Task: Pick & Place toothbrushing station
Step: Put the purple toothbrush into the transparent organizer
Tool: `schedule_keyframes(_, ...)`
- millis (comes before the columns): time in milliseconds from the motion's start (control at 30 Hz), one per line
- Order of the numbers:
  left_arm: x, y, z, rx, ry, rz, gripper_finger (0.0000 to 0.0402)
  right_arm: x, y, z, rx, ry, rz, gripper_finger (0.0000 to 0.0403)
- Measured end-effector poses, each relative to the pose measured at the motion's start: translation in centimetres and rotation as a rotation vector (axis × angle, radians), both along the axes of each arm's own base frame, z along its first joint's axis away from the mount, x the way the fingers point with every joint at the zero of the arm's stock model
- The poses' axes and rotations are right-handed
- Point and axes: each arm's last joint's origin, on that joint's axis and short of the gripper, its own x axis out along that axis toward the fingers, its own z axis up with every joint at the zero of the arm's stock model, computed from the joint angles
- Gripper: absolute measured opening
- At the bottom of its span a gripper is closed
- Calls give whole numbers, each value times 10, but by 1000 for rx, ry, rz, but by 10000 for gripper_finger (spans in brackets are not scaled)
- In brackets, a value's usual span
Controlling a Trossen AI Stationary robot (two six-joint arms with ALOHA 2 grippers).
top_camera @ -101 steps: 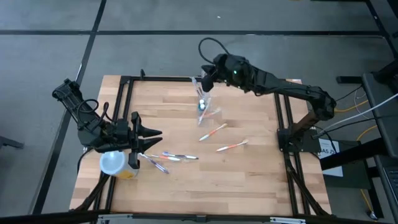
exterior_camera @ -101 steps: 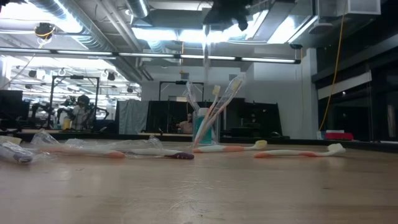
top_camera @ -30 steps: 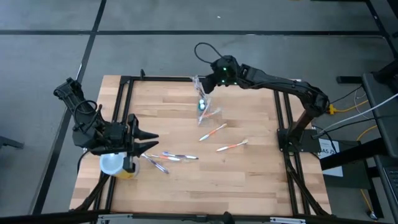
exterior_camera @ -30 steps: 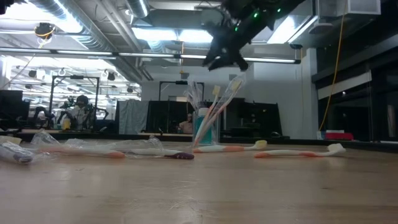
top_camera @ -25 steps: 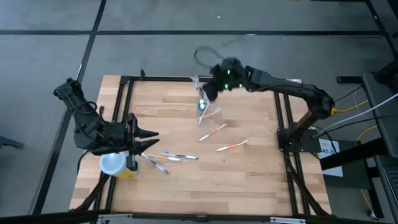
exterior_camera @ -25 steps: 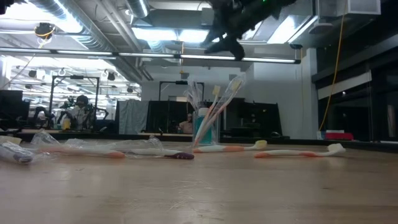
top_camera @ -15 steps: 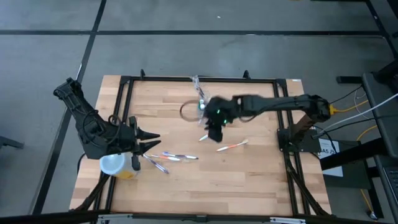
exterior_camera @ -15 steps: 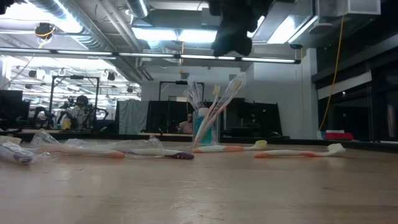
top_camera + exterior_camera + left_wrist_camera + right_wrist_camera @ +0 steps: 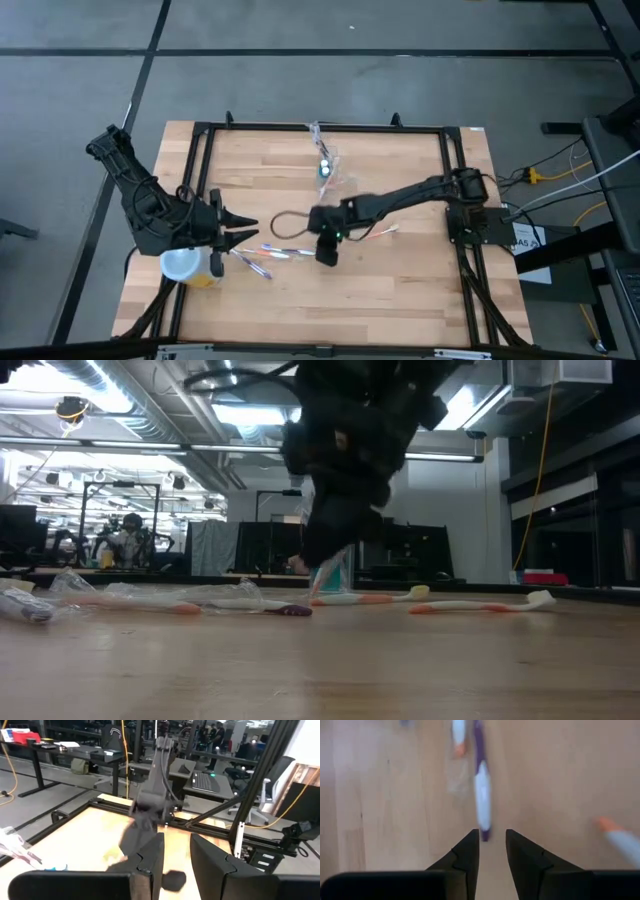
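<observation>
**Right arm hanging over the loose brushes, cup sitting alone at the back**

So the right gripper (image 9: 327,250) is hovering low over the middle of the wooden table (image 9: 400,290), pointing down at a slant. In its wrist view the fingers (image 9: 465,852) are sitting apart with a narrow gap and nothing between them, and a purple-and-white toothbrush (image 9: 482,800) is lying on the wood just past the tips.

The toothbrushing station (image 9: 326,172), that little clear cup with brushes sticking out of it, is standing near the back edge of the table, well apart from the right gripper. In the low view the arm is blocking most of it.

The left gripper (image 9: 238,222) is waiting at the left side, just beside the yellow tub (image 9: 187,266), fingers slightly parted and holding nothing. More toothbrushes (image 9: 268,252) are lying between the two grippers.
</observation>
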Motion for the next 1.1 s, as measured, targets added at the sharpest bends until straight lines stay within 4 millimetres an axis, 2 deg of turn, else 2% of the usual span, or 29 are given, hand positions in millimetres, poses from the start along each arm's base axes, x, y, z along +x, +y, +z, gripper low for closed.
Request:
schedule_keyframes(100, 0, 0, 0, -1, 1, -5, 88, 3, 12, -11, -5, 13, 21, 98)
schedule_keyframes(300, 0, 0, 0, -1, 1, -6, 88, 4, 26, -15, -82, -19, 31, 98)
schedule_keyframes(500, 0, 0, 0, -1, 1, -7, 88, 8, 24, -14, -116, -71, 31, 98)
schedule_keyframes(867, 0, 0, 0, -17, -5, -8, 88, 13, 27, -33, -85, -63, 52, 97)
schedule_keyframes(1100, 0, 0, 1, -23, -8, -7, 88, 16, 35, -40, -76, -83, 69, 97)
